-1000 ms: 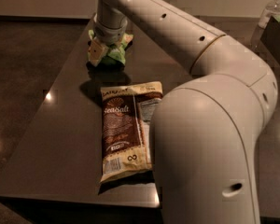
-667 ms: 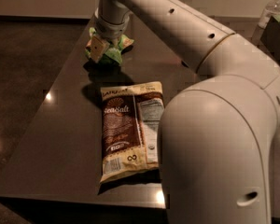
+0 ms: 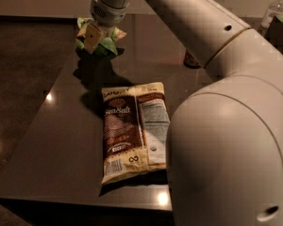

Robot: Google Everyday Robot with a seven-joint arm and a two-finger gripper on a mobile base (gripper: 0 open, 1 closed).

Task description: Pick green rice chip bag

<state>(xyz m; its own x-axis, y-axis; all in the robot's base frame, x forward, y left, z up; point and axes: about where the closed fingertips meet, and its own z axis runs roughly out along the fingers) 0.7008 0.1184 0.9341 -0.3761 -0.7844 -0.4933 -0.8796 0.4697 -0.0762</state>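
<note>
The green rice chip bag point(image 3: 106, 42) is a small crumpled light-green bag at the far left of the dark table point(image 3: 56, 145). My gripper point(image 3: 95, 36) comes down on it from above at the end of the long cream arm. It is shut on the bag, with one pale finger point(image 3: 91, 36) lying against the bag's front. The bag hangs a little above the tabletop, and its dark shadow point(image 3: 95, 72) falls on the table below. Part of the bag is hidden behind the gripper.
A large brown-and-cream "sea salt" bag point(image 3: 132, 131) lies flat mid-table. My arm's bulky elbow point(image 3: 231, 145) fills the right side. A clear bottle point(image 3: 275, 7) stands at the far right, and a small dark object point(image 3: 192, 59) sits behind the arm. The table's left edge drops to the floor.
The gripper and the green bag have risen and shifted slightly left, and the bag's shadow now shows separately on the table. The sea salt bag has not moved.
</note>
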